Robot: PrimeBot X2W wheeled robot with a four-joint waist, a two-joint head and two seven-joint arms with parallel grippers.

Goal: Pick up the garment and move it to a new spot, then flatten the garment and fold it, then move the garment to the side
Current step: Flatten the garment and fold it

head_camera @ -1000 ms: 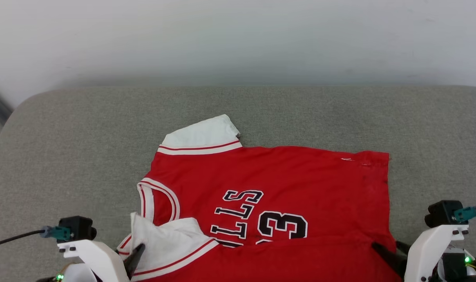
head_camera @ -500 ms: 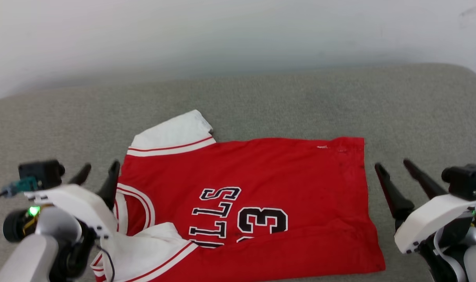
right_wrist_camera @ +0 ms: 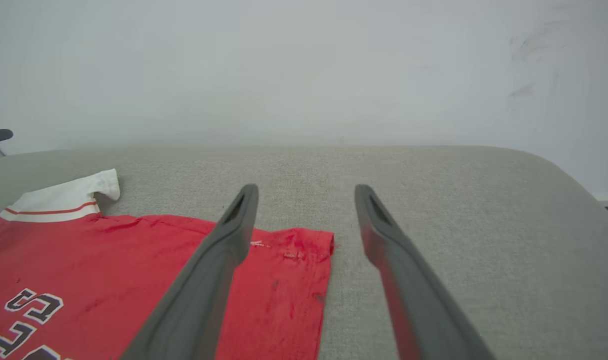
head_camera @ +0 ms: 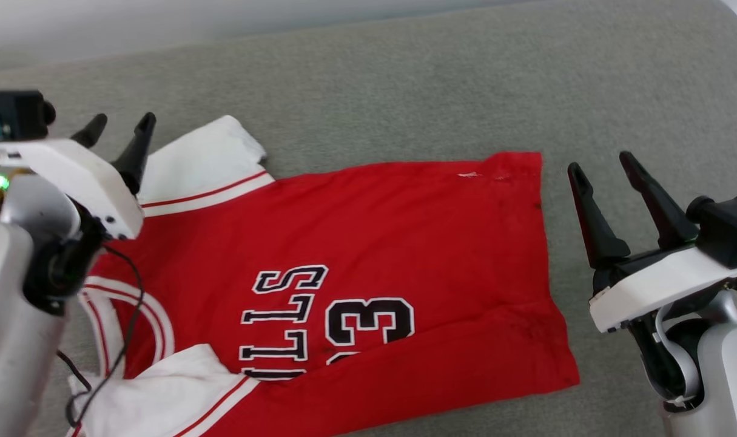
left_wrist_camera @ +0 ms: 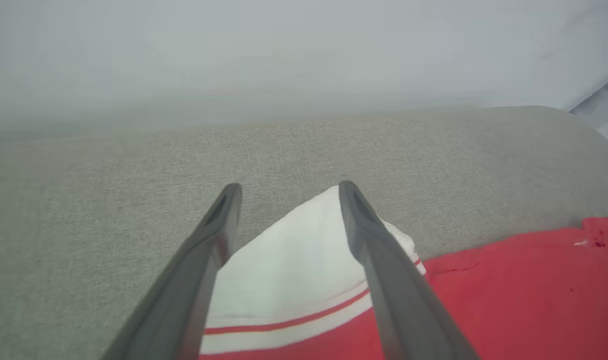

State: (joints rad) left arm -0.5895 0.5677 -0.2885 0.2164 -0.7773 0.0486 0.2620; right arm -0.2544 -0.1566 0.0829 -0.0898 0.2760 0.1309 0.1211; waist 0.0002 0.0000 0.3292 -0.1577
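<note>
The red jersey-style T-shirt with white sleeves (head_camera: 368, 243) lay on the grey fabric cushion (head_camera: 404, 79), its near side folded over the lettering. Both arms had released that edge and risen. The left gripper (head_camera: 121, 123) hung spread above the far sleeve (left_wrist_camera: 293, 250), and the right gripper (head_camera: 600, 167) stood spread beside the hem. The first fold looked done.

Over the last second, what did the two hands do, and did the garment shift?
Both hands let go of the near edge of the garment and moved up and forward: left hand open by the far white sleeve, right hand open over the grey cushion beside the hem. The garment lies as before, near edge folded over; its apparent shift is the camera's.
</note>
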